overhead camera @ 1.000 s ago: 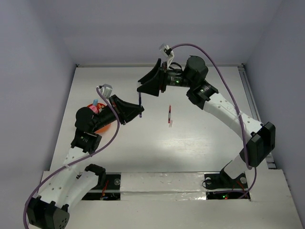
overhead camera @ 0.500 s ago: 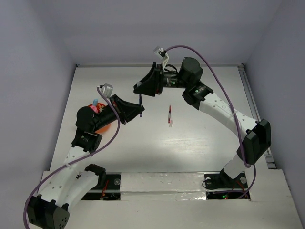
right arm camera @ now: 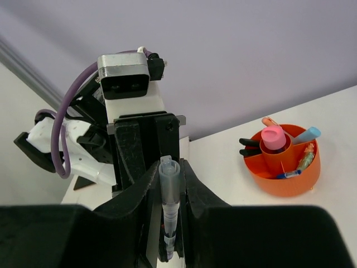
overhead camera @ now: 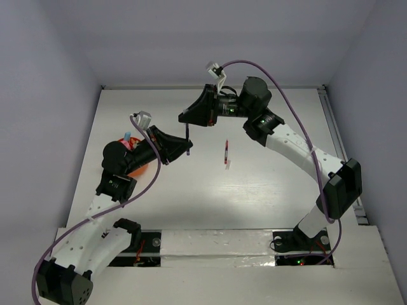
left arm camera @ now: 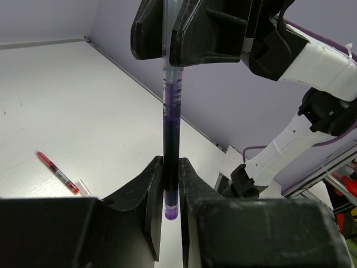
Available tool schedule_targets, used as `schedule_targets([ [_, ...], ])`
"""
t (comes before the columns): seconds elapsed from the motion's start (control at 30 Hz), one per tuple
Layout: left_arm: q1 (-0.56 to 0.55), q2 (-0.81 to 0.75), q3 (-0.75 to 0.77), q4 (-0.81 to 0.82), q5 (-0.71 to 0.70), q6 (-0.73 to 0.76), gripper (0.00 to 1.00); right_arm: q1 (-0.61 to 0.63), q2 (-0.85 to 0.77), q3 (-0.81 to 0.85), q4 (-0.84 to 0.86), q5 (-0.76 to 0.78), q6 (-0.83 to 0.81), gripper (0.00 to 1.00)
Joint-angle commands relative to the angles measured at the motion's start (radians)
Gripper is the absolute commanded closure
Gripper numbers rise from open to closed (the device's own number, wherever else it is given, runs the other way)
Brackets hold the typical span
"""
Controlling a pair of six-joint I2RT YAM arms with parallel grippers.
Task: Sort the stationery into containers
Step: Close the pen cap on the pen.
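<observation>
Light: bright, even, from overhead — we see a soft sheen on the white table (overhead camera: 210,190).
Shadows: faint and blurred beneath the arms (overhead camera: 299,152).
Focus: we find the purple pen (left arm camera: 172,111) crisp (wrist views darken along their lower edges).

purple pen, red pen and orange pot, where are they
purple pen (left arm camera: 172,128), left wrist view, mid barrel
red pen (left arm camera: 57,172), left wrist view, mid barrel
orange pot (right arm camera: 284,187), right wrist view, front outer wall

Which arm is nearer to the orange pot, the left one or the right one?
Left. The left arm passes over the pot, partly hiding it. The right arm is far across the table; its fingers and the left fingers grip one purple pen.
</observation>
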Motion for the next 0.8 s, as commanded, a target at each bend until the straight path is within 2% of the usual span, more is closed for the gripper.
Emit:
schedule_targets([
  [0.0, -0.005, -0.003, 0.014, 0.065, -0.001, -0.003, 1.0, 0.016, -0.031, -0.02, 0.06, 0.0, -0.015, 1.0],
  [0.3, -0.005, 0.061, 0.195, 0.1, -0.008, -0.028, 1.0, 0.064, -0.142, -0.287, 0.066, 0.075, -0.061, 1.0],
  [0.5, -0.005, 0.129, 0.333, 0.12, 0.022, -0.058, 1.0, 0.109, -0.168, -0.504, 0.138, 0.141, -0.032, 1.0],
  [0.77, -0.005, 0.137, 0.381, 0.074, -0.019, -0.031, 1.0, 0.118, -0.186, -0.582, 0.137, 0.181, -0.012, 1.0],
])
